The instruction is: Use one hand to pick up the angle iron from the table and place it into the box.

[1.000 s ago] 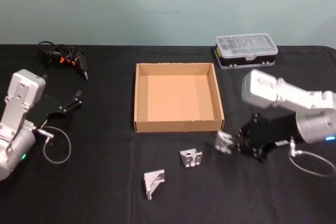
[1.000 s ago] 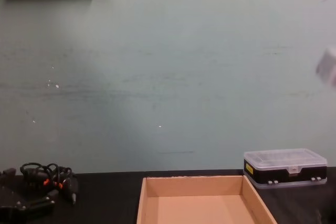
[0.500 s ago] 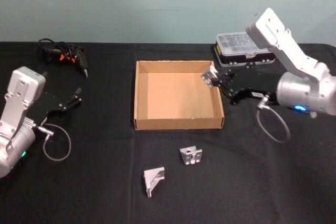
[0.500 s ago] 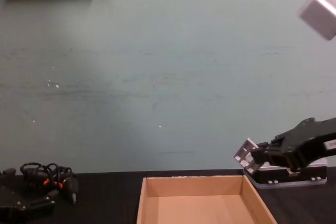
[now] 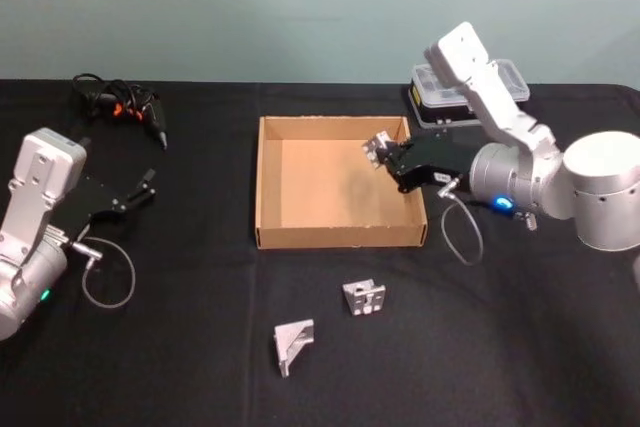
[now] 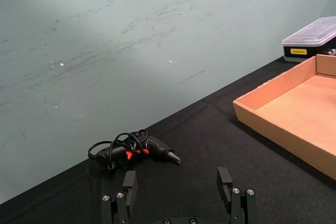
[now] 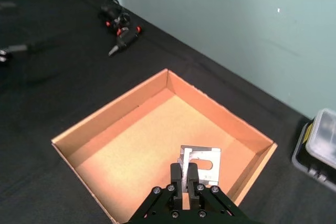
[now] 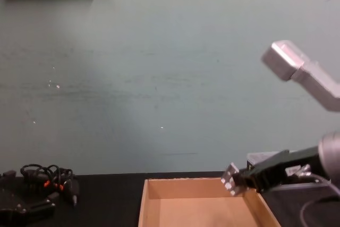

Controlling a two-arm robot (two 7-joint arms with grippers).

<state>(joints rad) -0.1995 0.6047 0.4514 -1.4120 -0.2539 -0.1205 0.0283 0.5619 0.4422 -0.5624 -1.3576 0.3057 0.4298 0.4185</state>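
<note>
**Control:** Report, near to far.

**Operator:** Nearest me, a spare iron (image 5: 293,345) and a second iron (image 5: 364,298) lie loose on the table (image 5: 520,347), apart from each other and in front of the box (image 5: 340,238). Neither has shifted over the last second.

**Control:** Left side?

**Operator:** My left hand (image 5: 145,190) is parked well left of the box. The wrist view has its fingers spread with nothing between them. No change there.

**Control:** And the working arm?

**Operator:** My right hand (image 5: 388,157) is clamped on the held iron (image 5: 378,148). The right wrist view shows both fingers pinching the bracket's edge, with the bracket (image 7: 202,158) hanging over the cardboard floor. A second ago that hand was at the box's front right, outside it, with the piece well off the table. Half a second ago it was at the far right corner, over the wall. It is now inside the wall line, above the floor's far right part.

**Control:** Height?

**Operator:** From the chest view the piece (image 8: 230,178) sits about level with the far rim and clear of the floor. It has not been let go.

**Control:** Assessment?

**Operator:** The carry is nearly done, with lowering and release remaining. The piece is near the right wall, so I judge a slight move inward prudent. Beyond the box are the case (image 5: 505,82) and, far left, the cables (image 5: 118,105), both undisturbed.
</note>
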